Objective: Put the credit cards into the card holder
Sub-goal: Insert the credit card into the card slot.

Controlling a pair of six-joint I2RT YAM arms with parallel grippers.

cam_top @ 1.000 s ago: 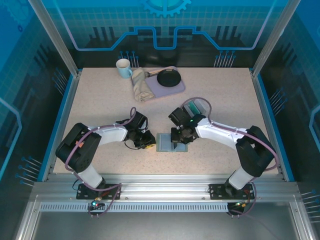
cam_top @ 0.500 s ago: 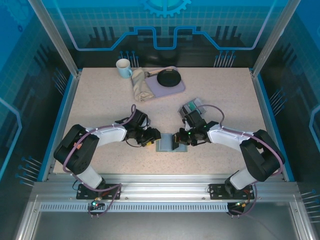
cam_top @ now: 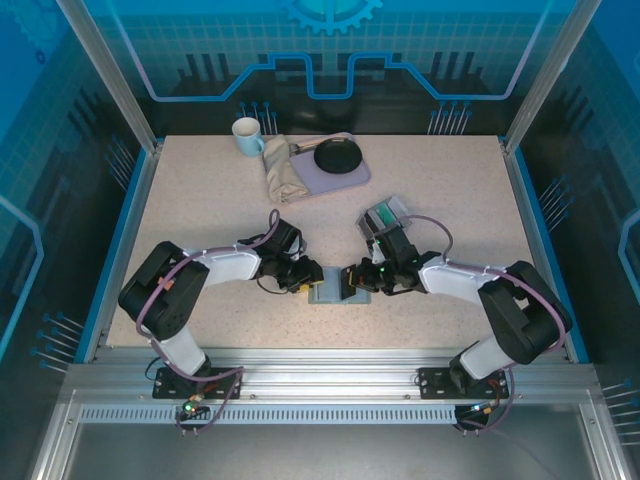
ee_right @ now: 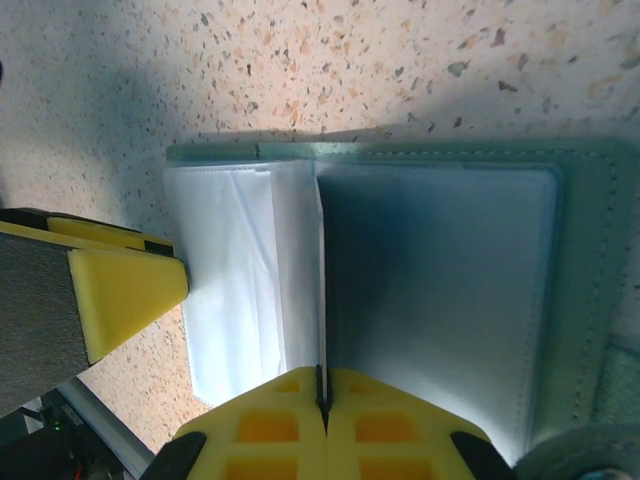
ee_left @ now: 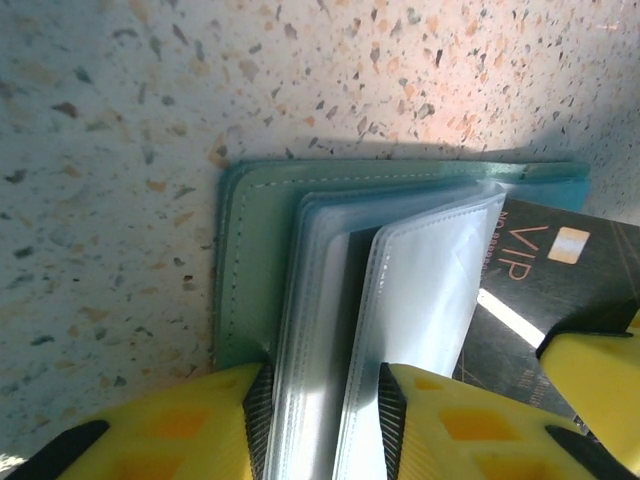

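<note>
The card holder (cam_top: 330,291) lies open on the table between both grippers; its teal cover (ee_left: 250,260) (ee_right: 590,260) carries clear plastic sleeves (ee_left: 420,280). My left gripper (cam_top: 305,283) (ee_left: 322,375) is at its left end, pads against either side of a bundle of sleeves. My right gripper (cam_top: 352,279) (ee_right: 322,375) is shut on a black credit card (ee_left: 540,280) marked VIP, which appears edge-on (ee_right: 321,300) among the sleeves. One yellow finger of the right gripper (ee_left: 600,370) rests over that card. A left finger (ee_right: 120,285) is beside the sleeves.
A small grey box (cam_top: 385,213) holding more cards stands just behind my right gripper. At the back are a white mug (cam_top: 246,136), a folded beige cloth (cam_top: 282,172) and a purple tray (cam_top: 352,178) with a black dish (cam_top: 336,155).
My right gripper turned and came down at the holder's right side. My left gripper slid right onto the holder, its jaws widening and then narrowing around the sleeves.
</note>
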